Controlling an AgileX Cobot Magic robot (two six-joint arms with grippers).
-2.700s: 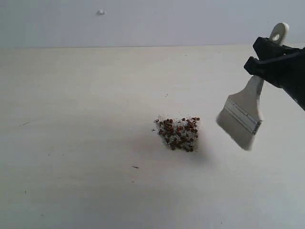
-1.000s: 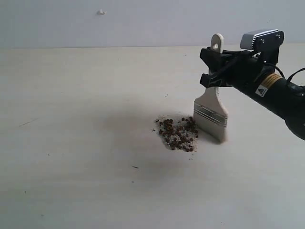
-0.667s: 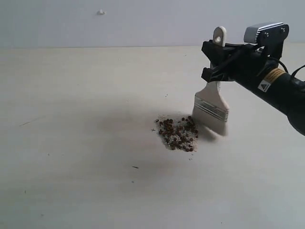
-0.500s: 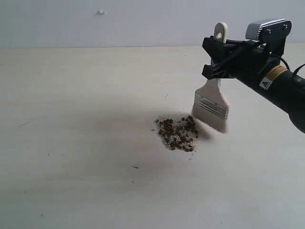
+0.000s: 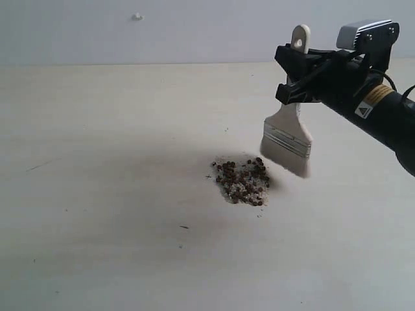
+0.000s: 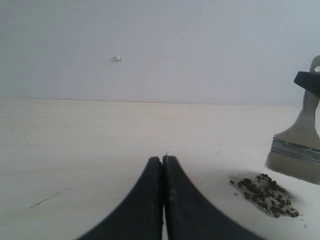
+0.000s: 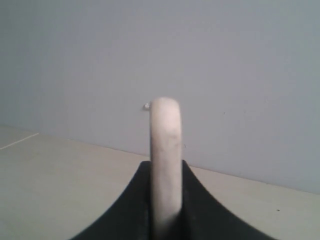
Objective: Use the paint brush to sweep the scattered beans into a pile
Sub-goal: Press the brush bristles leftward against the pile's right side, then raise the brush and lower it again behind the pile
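Left gripper point(image 6: 163, 169): fingers pressed together, empty, well short of the pile point(image 5: 243, 181).
Pile: beans point(image 5: 228, 171) and whitish grains packed together, with a few strays just beside it.
Paint brush point(image 5: 287, 139): bristles raised just beside the pile, not touching it.
Right gripper point(image 5: 297, 72): clamped on the brush handle.
Risk: a fast or deep stroke could flick beans out of the pile.
Surface: pale matte table point(image 5: 97, 194) with faint scuffs.
Room: plain grey wall point(image 5: 207, 29) beyond the pile.

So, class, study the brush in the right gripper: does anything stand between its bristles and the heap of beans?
Nothing visible does. The paint brush, clamped in the right gripper, hangs close beside the beans, bristles seemingly just off the table, with only a narrow strip of bare surface between them.
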